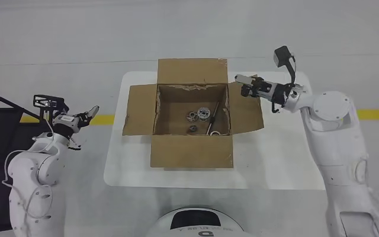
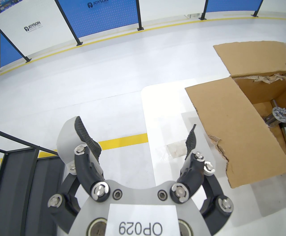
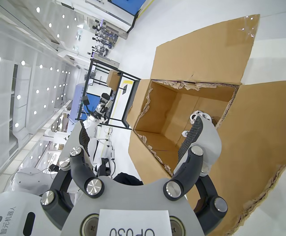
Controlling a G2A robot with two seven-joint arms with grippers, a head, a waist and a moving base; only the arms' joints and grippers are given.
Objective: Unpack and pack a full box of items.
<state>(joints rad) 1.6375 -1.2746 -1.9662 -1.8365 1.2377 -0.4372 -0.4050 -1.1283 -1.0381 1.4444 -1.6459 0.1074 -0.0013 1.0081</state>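
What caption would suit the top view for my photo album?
Open cardboard box holding small metal parts on a white table, open jaws poised on either side.

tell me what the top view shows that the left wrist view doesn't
Top view's extras: the right gripper, jaws open, by the right flap of the open brown cardboard box, and a small white ring on the box floor.
Left wrist view's extras: blue perforated fence panels and a clear tape patch on the white table.
Shared: the box, the table, a round silver metal part, the left gripper with jaws open, and the yellow floor line.
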